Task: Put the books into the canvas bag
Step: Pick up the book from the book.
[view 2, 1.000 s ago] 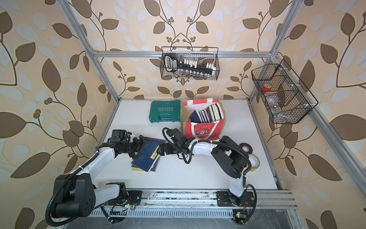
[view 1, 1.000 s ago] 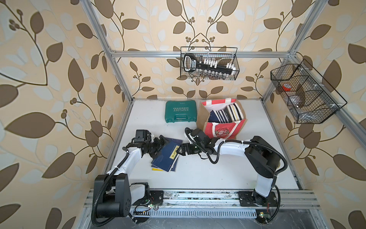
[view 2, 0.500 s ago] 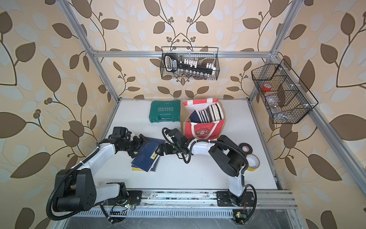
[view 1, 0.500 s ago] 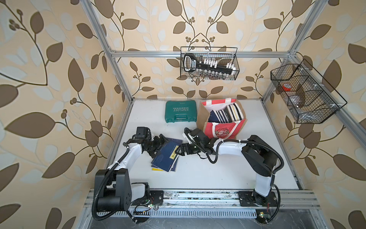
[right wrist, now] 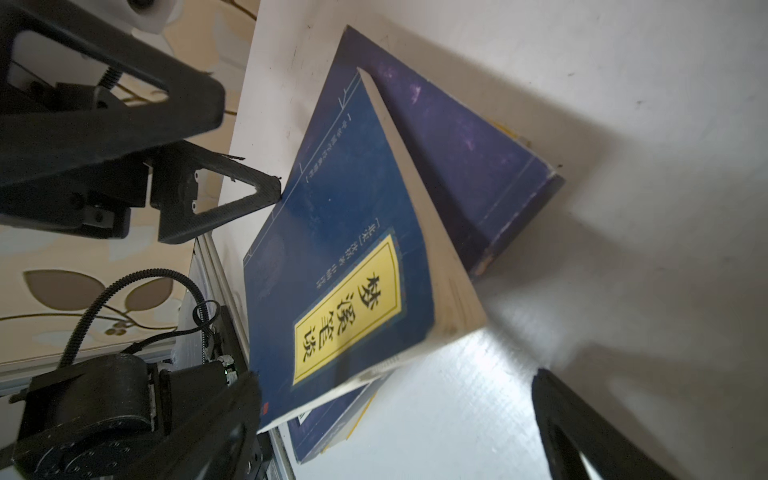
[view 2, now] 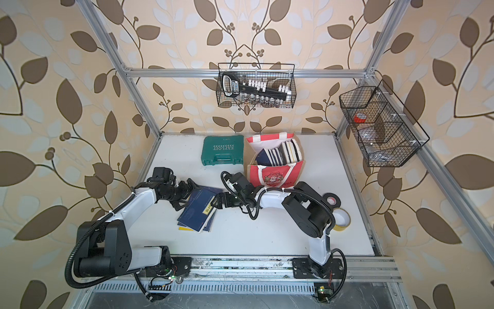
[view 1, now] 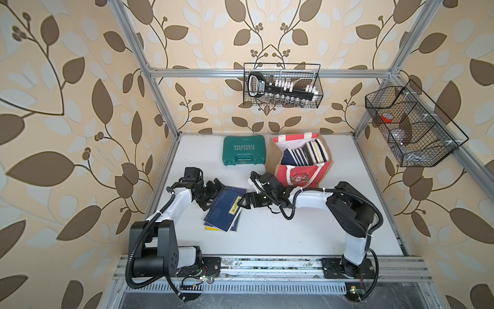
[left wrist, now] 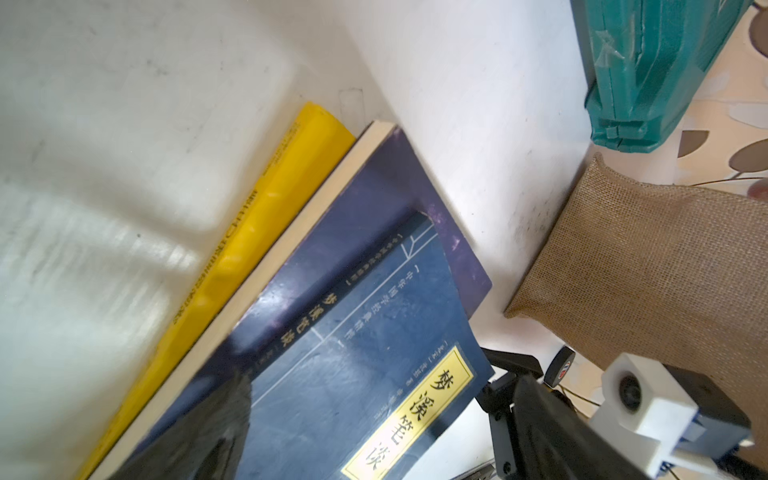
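A small stack of books (view 1: pixel 224 214) lies at the front left of the table: a navy one with a yellow title label (right wrist: pixel 332 266) on top, another navy one (right wrist: pixel 465 166) and a yellow one (left wrist: pixel 249 249) beneath. The top book's near edge sits tilted up off the stack. My left gripper (view 1: pixel 212 196) is open at the stack's far-left corner, one fingertip (right wrist: pixel 257 195) touching the top book's edge. My right gripper (view 1: pixel 242 204) is open at the book's right edge, its corner between the jaws. The canvas bag (view 1: pixel 299 175) stands upright behind with several books (view 1: pixel 304 155) inside.
A green tool case (view 1: pixel 244 149) lies left of the bag. Two wire baskets hang on the walls, one at the back (view 1: pixel 282 85) and one on the right (view 1: pixel 411 128). A black tape roll (view 2: pixel 331 200) and a yellow-rimmed one (view 2: pixel 340 218) sit behind my right arm.
My right gripper has barely moved. The left gripper has barely shifted. Both stay open.
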You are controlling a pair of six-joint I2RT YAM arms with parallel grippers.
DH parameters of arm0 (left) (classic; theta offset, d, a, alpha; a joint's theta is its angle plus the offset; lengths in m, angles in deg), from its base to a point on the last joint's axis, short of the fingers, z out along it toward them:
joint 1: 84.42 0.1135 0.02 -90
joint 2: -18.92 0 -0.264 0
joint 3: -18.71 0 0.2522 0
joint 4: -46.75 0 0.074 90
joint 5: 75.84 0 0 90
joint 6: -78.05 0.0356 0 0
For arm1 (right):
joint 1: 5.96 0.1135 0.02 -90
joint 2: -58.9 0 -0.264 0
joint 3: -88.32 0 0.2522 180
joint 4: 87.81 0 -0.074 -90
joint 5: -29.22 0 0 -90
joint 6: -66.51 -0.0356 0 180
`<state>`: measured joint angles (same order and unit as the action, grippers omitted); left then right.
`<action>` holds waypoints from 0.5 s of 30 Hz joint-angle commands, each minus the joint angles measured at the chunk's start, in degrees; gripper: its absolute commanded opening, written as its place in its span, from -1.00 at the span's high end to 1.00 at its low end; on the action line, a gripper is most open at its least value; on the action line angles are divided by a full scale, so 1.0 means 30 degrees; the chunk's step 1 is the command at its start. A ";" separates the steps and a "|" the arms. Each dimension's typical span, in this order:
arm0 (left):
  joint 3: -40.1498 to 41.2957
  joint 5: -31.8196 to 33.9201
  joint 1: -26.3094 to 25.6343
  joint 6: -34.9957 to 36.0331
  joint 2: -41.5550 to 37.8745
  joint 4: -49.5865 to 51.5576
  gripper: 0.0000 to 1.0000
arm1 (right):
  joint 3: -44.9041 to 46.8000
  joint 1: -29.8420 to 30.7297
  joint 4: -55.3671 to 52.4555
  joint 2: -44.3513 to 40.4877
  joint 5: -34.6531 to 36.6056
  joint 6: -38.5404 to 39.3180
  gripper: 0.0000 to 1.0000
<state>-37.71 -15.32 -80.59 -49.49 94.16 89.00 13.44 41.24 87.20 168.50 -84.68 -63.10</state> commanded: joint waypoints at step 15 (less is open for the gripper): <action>-0.0110 0.0358 0.0294 0.0227 -0.0192 0.0343 -0.98 | 0.0544 -0.0132 0.1381 0.0300 -0.0888 -0.0113 -0.97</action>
<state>-37.73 -15.27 -80.19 -49.59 94.38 88.93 14.16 41.10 90.00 168.50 -86.34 -63.15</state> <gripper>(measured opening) 0.989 0.987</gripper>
